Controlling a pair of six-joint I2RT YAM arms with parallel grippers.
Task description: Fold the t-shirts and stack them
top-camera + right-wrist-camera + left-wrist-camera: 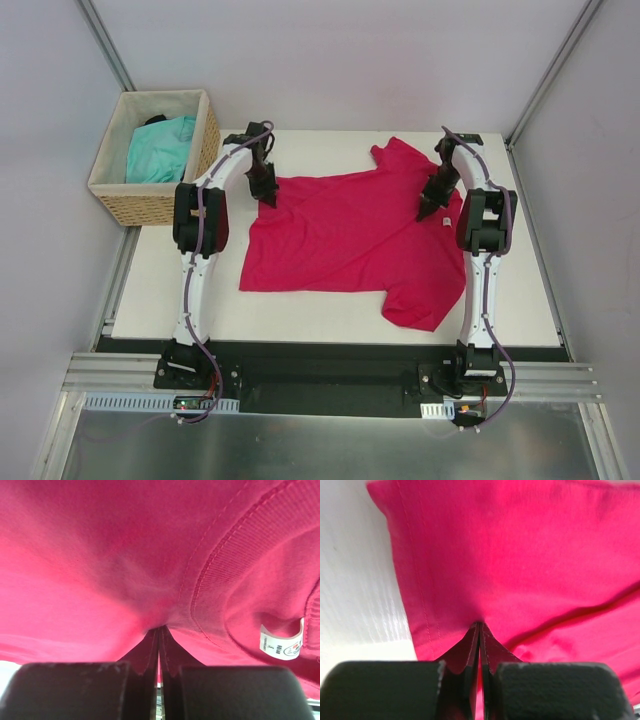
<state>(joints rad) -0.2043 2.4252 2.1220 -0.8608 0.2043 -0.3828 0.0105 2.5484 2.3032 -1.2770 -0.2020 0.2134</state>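
You've one crimson-pink t-shirt (340, 240) and one turquoise t-shirt (160, 150) (two in all, though more may hide beneath), one basket (150, 208), one table (200, 300).

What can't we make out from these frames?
- Turquoise t-shirt: top view, mostly hidden inside the basket, so its shape is unknown.
- Dark item behind it: too small to identify.
- Label print: right wrist view, too small and blurred to read.
- Pink t-shirt collar: top view, partly hidden by the right arm.
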